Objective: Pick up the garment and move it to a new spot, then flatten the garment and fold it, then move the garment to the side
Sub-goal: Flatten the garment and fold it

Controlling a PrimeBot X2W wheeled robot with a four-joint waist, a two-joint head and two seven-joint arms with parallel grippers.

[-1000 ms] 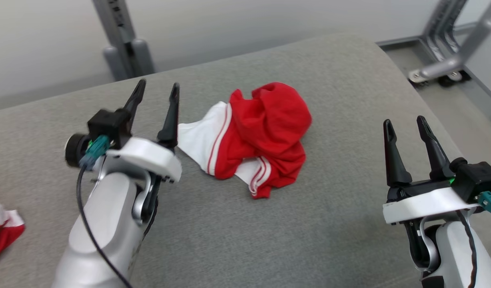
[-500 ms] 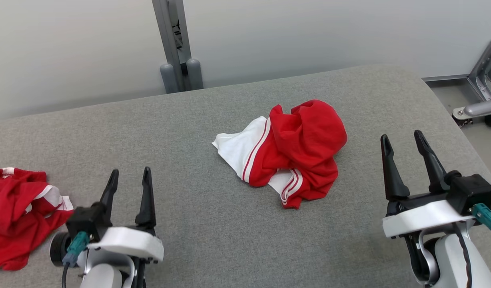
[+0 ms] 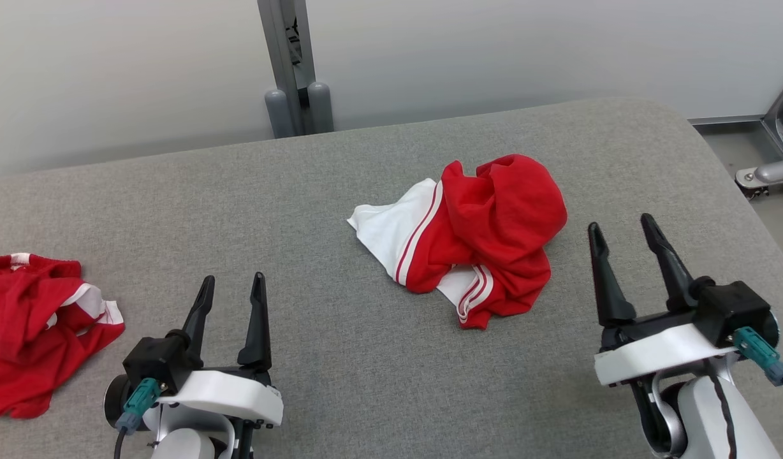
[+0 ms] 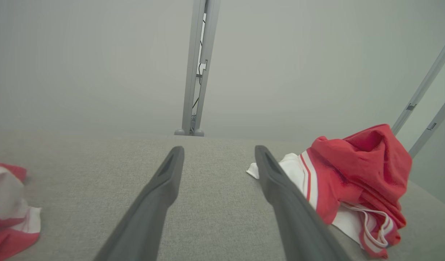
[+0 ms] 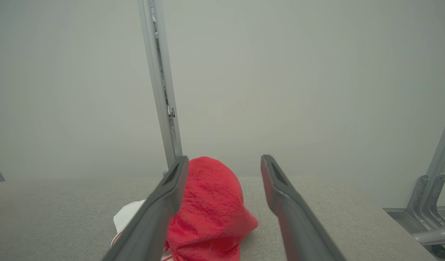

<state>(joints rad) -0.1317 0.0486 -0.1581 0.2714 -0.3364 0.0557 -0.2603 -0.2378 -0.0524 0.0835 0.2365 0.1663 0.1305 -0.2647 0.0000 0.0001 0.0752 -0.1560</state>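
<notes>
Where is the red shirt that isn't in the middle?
In the head view, the second red garment lies crumpled at the far left of the grey table, left of the left gripper and apart from the middle garment.

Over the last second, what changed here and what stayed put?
The left pincer drew back from the white edge of the garment toward the robot, open throughout; nothing was gripped or released. The head view also swung, bringing the second red garment at the left into fuller view. The crumpled garment keeps its shape and spot; the right pincer stays open.
</notes>
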